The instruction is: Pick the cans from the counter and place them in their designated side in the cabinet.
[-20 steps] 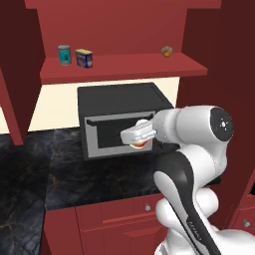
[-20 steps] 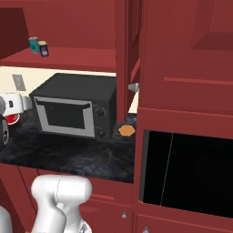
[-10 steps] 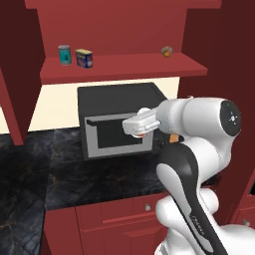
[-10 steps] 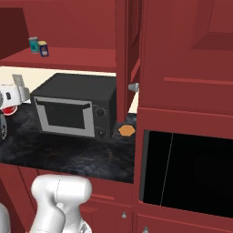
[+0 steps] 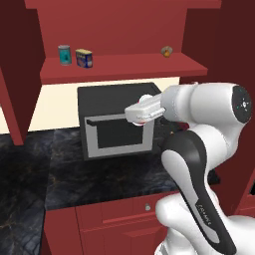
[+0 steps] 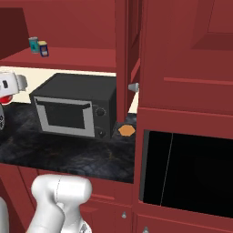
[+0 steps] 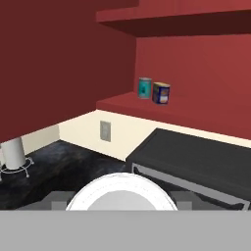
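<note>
My gripper (image 7: pixel 120 200) is shut on the red can (image 6: pixel 3 98), whose round pale top (image 7: pixel 120 192) sits between the fingers in the hand view. The hand (image 5: pixel 141 111) hangs in front of the microwave's upper edge, below the cabinet shelf (image 5: pixel 124 69). On the left part of that shelf stands the navy-blue can with yellow label (image 5: pixel 83 58) (image 6: pixel 43 48) (image 7: pixel 161 93), right beside a teal can (image 5: pixel 64 54) (image 7: pixel 144 87). The black counter (image 5: pixel 60 174) lies beneath.
A black-and-grey microwave (image 5: pixel 117 130) (image 6: pixel 73 107) stands on the counter under the shelf. A small tan-orange object (image 5: pixel 166 50) rests at the shelf's right end, and an orange piece (image 6: pixel 126 130) lies beside the microwave. A white cylinder on a wire stand (image 7: pixel 13 153) is at the counter's left.
The hand has risen with the red can, from in front of the microwave door to its top edge, closer to the shelf. The jaws stayed as they were.
</note>
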Motion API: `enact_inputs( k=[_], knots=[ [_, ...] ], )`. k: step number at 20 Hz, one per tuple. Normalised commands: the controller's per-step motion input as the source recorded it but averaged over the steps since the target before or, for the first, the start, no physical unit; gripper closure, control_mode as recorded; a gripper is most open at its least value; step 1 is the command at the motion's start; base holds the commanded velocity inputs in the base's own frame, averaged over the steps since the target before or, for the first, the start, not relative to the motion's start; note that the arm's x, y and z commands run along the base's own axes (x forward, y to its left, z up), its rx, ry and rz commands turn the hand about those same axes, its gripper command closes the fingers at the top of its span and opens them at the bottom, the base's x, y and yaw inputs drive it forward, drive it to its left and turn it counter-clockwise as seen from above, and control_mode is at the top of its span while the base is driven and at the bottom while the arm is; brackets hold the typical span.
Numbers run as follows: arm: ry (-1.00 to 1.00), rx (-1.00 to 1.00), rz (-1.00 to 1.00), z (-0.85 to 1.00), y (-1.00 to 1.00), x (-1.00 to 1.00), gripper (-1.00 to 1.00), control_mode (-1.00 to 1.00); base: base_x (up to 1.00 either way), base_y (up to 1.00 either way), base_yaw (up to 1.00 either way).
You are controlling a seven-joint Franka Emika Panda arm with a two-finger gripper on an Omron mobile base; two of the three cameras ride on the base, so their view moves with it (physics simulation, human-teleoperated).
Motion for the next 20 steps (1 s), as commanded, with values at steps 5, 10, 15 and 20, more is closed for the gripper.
enact_inputs(
  k=[5, 10, 15, 20],
  knots=[
    [-0.10, 0.00, 0.04, 0.23, 0.00, 0.00, 1.00, -1.00, 0.00, 0.00, 0.00],
    [-0.07, 0.00, 0.02, 0.23, 0.00, 0.00, 1.00, -1.00, 0.00, 0.00, 0.00],
    [-0.01, -0.01, 0.01, 0.26, 0.00, 0.05, 1.00, -1.00, 0.00, 0.00, 0.00],
    [0.00, -0.01, 0.01, 0.17, 0.00, 0.10, 1.00, -1.00, 0.00, 0.00, 0.00]
  ],
)
